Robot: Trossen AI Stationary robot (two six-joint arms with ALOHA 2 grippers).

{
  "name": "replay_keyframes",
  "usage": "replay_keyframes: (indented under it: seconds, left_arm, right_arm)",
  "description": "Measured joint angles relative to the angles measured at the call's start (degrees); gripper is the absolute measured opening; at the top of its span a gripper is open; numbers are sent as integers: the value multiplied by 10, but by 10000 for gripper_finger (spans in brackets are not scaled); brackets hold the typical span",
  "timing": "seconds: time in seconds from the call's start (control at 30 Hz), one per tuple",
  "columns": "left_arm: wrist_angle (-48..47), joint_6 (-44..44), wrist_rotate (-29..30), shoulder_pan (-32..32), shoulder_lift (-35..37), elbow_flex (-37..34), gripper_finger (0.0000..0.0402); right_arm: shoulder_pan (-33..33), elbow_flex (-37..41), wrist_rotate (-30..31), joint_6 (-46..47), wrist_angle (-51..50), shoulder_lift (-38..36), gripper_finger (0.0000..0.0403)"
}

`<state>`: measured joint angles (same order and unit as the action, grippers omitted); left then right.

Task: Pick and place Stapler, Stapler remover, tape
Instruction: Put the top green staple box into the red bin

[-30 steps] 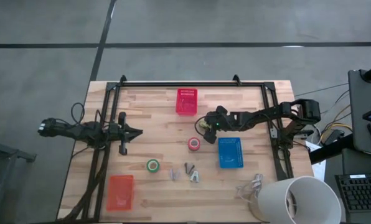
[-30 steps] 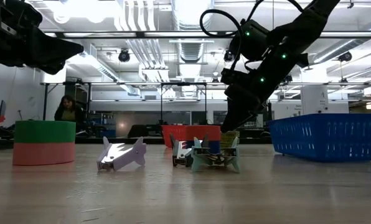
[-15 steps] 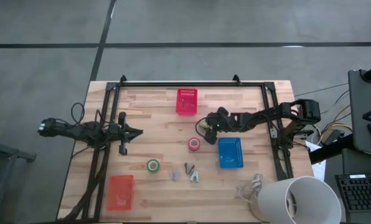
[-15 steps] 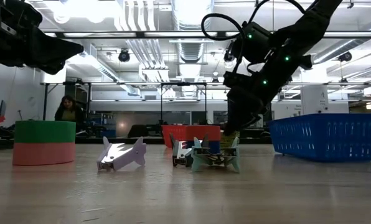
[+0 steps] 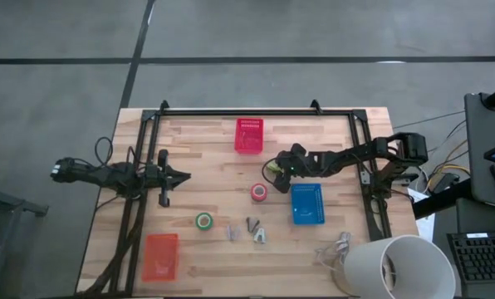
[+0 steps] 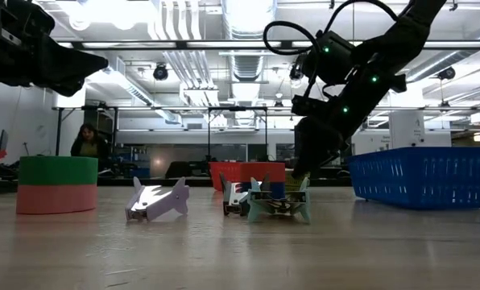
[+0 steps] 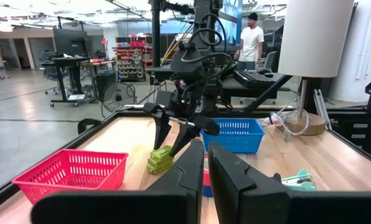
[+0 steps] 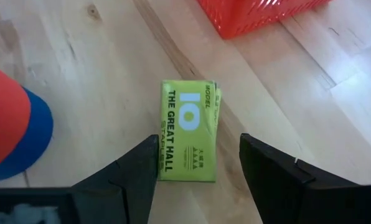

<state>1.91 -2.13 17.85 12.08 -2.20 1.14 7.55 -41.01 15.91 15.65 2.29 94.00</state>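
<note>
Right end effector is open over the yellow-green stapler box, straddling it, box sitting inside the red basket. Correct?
Not quite. The yellow-green stapler box lies on the bare wooden table, beside the red basket, not in it. The right wrist view shows this. The rest holds: the right end effector is open, fingers straddling the box.

Stapler (image 8: 187,130) btwn right gripper (image 8: 198,168) fingers, near tape (image 5: 259,192).
</note>
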Motion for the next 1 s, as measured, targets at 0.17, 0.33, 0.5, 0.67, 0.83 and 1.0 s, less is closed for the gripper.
replay_keyframes:
  seconds: [0.17, 0.33, 0.5, 0.67, 0.83, 1.0]
  left_arm:
    - [0, 0, 0, 0, 0, 0, 26]
    - [0, 0, 0, 0, 0, 0, 26]
    - [0, 0, 0, 0, 0, 0, 26]
    - [0, 0, 0, 0, 0, 0, 26]
    - [0, 0, 0, 0, 0, 0, 26]
    - [0, 0, 0, 0, 0, 0, 26]
  right_arm:
    - [0, 0, 3, -7, 6, 0, 175]
    - [0, 0, 3, -15, 7, 0, 137]
    - [0, 0, 3, -32, 12, 0, 105]
    - [0, 0, 3, -39, 15, 0, 105]
    - [0, 0, 1, -47, 18, 0, 119]
    - [0, -18, 1, -72, 24, -1, 109]
